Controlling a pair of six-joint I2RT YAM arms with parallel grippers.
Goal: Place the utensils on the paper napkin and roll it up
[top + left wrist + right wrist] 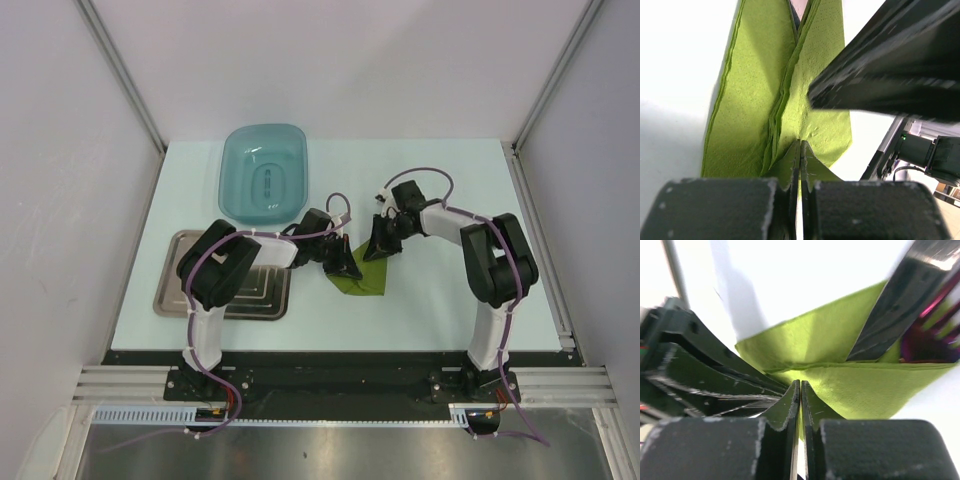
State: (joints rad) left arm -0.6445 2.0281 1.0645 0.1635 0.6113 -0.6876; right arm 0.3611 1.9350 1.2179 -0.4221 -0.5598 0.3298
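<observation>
The olive-green paper napkin (366,281) lies folded at the table's middle, between both grippers. My left gripper (346,266) is shut on its near edge; in the left wrist view the jaws (800,146) pinch the napkin (752,100) where its layers meet. My right gripper (381,246) is shut on the napkin's other side, the jaws (800,388) closed on the green sheet (860,387). A utensil (897,305), dark metal with magenta parts, lies inside the fold in the right wrist view. The utensils are hidden in the top view.
A teal plastic basin (264,172) stands at the back left. A steel tray (172,275) lies at the front left, partly under my left arm. The right gripper's black finger (890,75) crosses the left wrist view; the left gripper (690,370) fills the right wrist view's left.
</observation>
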